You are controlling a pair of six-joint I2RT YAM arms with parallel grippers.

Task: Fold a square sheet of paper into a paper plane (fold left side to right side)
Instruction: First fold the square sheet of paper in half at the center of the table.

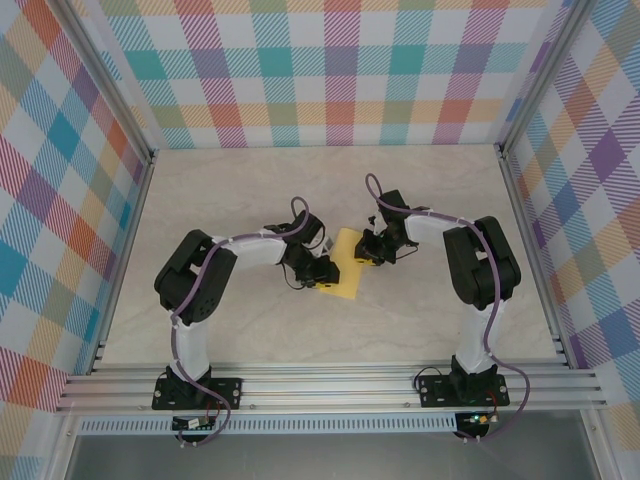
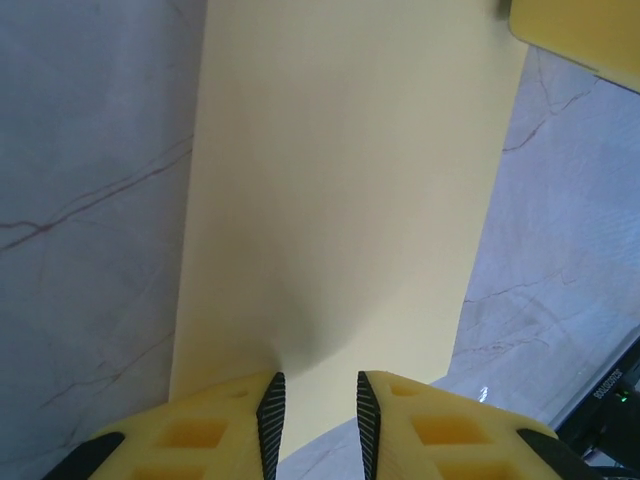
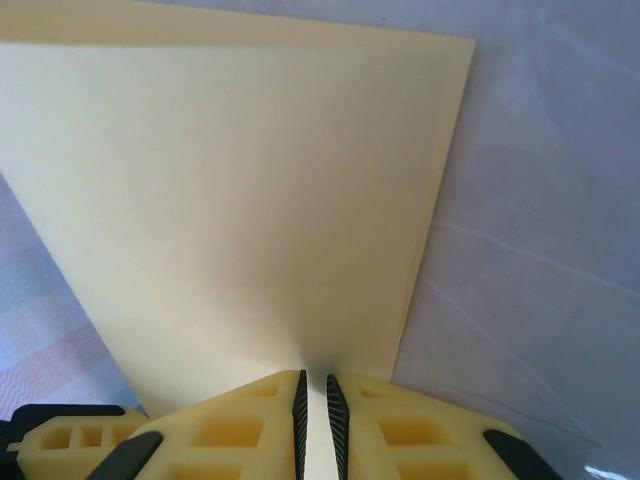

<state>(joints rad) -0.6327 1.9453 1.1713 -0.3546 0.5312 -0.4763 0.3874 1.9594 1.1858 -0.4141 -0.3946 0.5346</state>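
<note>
The square sheet of paper [image 1: 346, 265] lies on the table as a yellow upright rectangle, folded double. In the right wrist view two layered edges run down the right side of the paper [image 3: 230, 200]. My left gripper [image 1: 322, 275] stands at its lower left edge. Its jaws [image 2: 320, 395] are open a finger-width apart, tips down on the paper [image 2: 340, 180], which dimples beside them. My right gripper [image 1: 368, 255] meets the sheet's right edge. Its jaws [image 3: 314, 385] are shut to a thin slit, tips pressing on the paper. No paper plane shape shows.
The pale marbled table [image 1: 250, 190] is walled by plaid panels at the back and both sides. An aluminium rail [image 1: 330, 385] carries both arm bases at the near edge. A yellow finger of the right gripper [image 2: 580, 35] shows at the paper's right edge.
</note>
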